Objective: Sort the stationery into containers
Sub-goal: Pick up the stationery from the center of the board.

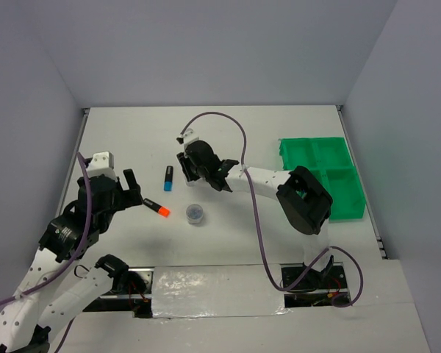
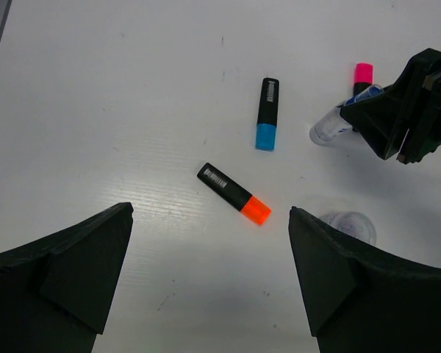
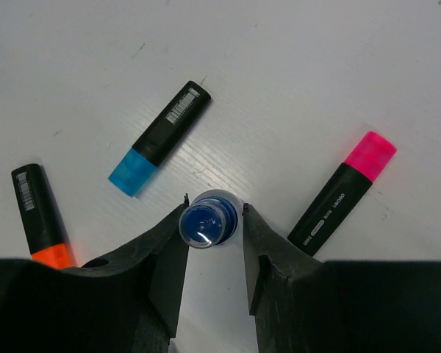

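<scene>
My right gripper (image 3: 214, 212) is closing on a small clear bottle with a blue cap (image 3: 208, 223), standing on the table; both fingers are at its sides. Beside it lie a blue-capped highlighter (image 3: 160, 137), a pink-capped one (image 3: 343, 193) and an orange-capped one (image 3: 40, 217). In the top view the right gripper (image 1: 185, 160) hides the bottle. My left gripper (image 2: 209, 279) is open and empty above the table, near the orange-capped highlighter (image 2: 234, 193). A round clear jar (image 1: 195, 213) stands near the middle. The green tray (image 1: 349, 191) sits far right.
The right arm's elbow (image 1: 305, 200) hangs over the green tray's left side. White walls enclose the table on three sides. A taped strip (image 1: 213, 290) runs along the near edge between the arm bases.
</scene>
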Controlling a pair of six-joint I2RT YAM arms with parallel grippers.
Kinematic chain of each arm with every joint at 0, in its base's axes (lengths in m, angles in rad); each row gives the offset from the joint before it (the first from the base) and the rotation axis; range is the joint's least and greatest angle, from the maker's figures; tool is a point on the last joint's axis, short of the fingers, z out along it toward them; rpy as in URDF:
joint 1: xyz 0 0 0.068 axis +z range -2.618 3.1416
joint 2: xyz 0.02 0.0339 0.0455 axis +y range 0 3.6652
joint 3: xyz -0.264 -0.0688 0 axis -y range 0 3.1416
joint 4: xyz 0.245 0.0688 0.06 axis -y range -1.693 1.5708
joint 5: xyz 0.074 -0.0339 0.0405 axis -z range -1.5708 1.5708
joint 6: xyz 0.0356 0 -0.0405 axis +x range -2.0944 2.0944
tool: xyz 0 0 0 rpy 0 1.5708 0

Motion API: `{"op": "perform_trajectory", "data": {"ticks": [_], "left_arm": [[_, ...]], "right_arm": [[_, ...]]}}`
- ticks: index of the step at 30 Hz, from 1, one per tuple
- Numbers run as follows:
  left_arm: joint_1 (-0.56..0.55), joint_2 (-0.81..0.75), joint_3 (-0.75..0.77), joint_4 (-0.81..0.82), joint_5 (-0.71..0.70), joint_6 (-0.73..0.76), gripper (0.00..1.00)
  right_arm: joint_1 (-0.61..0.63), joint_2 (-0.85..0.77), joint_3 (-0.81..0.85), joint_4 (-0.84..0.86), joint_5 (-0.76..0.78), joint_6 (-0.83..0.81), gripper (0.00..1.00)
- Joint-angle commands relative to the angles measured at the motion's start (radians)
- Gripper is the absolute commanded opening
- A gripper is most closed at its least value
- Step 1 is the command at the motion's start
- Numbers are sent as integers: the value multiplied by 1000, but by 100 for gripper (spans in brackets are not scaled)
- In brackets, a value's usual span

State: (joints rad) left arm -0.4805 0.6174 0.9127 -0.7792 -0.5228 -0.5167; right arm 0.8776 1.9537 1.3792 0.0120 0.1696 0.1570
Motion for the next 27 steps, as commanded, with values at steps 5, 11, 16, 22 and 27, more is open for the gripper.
{"op": "perform_trajectory", "data": {"ticks": [5,11,16,22,27], "left_arm": [[2,15,-5,54,41,41,99],[2,15,-5,55,43,43,99],[2,12,-5,54,41,41,99],[2,-5,-6,54,40,41,99],[2,-16,-8,57,41,41,99]], "right_arm": [[11,16,32,78,50,-40,38],[11,-59,-46,152,19,-47,7],[-17,-260,-153,230,25,-46,6],[-173,-439,-216,140,113,-80,5],[-365,-532,-256,97,203,-96,5]]}}
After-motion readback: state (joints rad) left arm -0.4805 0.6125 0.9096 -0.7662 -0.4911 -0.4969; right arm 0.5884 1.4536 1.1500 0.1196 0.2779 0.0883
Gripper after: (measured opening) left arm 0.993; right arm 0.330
